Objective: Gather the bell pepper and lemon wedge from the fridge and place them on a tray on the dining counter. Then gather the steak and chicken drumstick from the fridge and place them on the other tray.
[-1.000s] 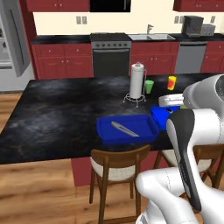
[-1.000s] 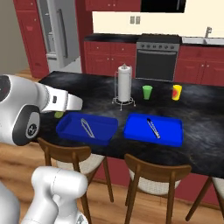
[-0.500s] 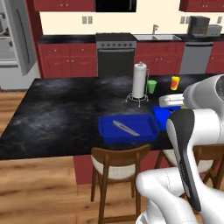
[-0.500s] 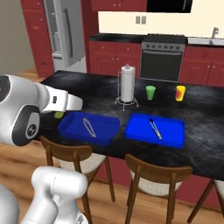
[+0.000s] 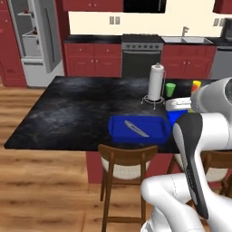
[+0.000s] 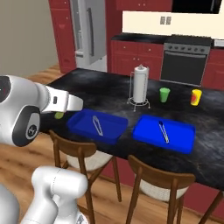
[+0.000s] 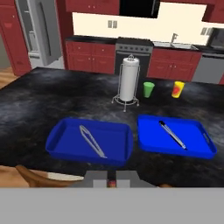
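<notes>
Two blue trays lie side by side on the black dining counter (image 7: pixel 35 100), each holding metal tongs. They are the left tray (image 7: pixel 61 146) (image 6: pixel 78 124) (image 5: pixel 114 131) and the right tray (image 7: pixel 206 148) (image 6: pixel 187 136). My gripper (image 7: pixel 112 180) hovers over the counter's near edge, in front of the left tray, with its fingers a little apart. A small yellow-green piece, apparently the lemon wedge (image 6: pixel 58 115), hangs just under my hand. The fridge (image 5: pixel 34 41) (image 6: pixel 87 30) stands at the far left with shelves showing. Bell pepper, steak and chicken drumstick are out of view.
A paper towel holder (image 7: pixel 128 78), a green cup (image 7: pixel 149 89) and a yellow cup (image 7: pixel 177 89) stand behind the trays. Wooden chairs (image 6: pixel 74 151) (image 6: pixel 159 179) line the counter's near side. Red cabinets and a stove (image 7: pixel 133 50) run along the back wall.
The whole picture has shifted as the base moves: trays and counter slid rightward and the fridge came further into view. The arm keeps its pose and the gripper stays closed on the small piece.
</notes>
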